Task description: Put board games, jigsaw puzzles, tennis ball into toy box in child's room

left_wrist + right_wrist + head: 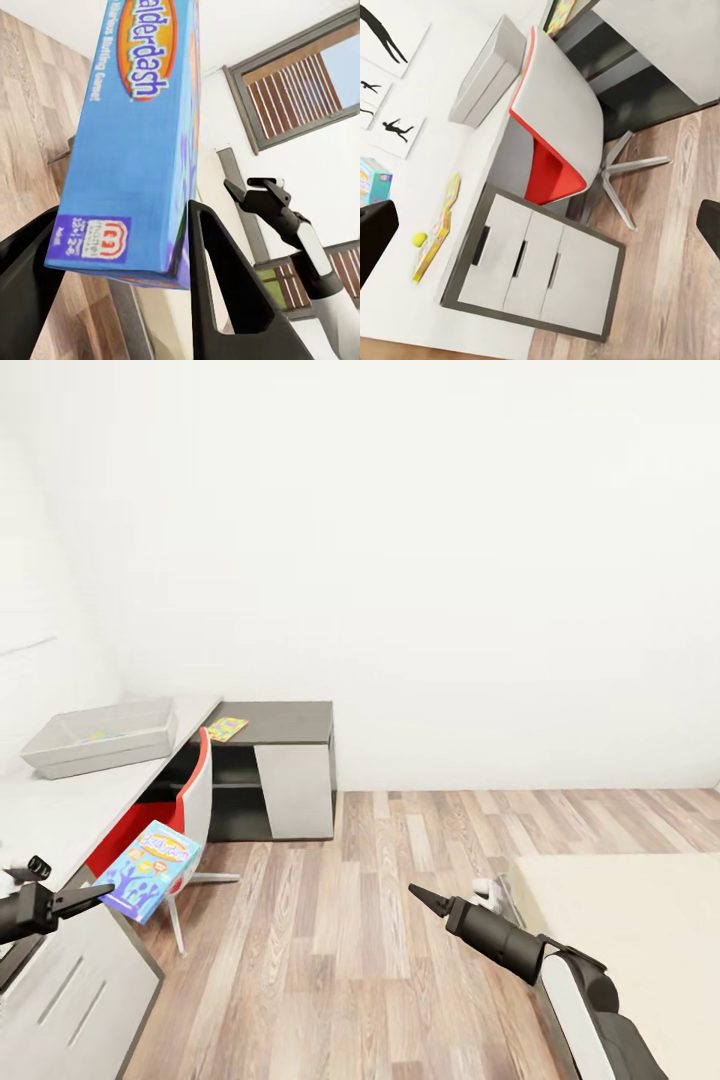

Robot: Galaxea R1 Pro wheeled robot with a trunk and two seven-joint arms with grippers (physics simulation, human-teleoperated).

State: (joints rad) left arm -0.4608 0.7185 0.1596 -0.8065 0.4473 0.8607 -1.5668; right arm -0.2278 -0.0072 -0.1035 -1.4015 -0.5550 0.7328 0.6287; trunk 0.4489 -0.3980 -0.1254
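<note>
Flat blue cardboard board game box (150,869) pinched between the two black fingers (225,300) of the left gripper (95,895), at about 8 o'clock in the head view. Tilted, long side running from 7 o'clock up to 1 o'clock. Held out past the edge of the long white desk (60,810), in front of the red and white chair (195,800).

Up close in the left wrist view: narrow side of the box, with part of its name.

Wide grey plastic toy box (100,735) farther back on the desk, at 9 o'clock. Small colourful flat puzzle (227,728) on the low dark shelf (285,722).

Right gripper (430,900) over the wooden floor (400,920), at 5 o'clock, tips spread wide in the right wrist view, holding nothing.

In the right wrist view: little yellow tennis ball (418,239) on the desk, just beside a thin flat colourful box (435,240).
</note>
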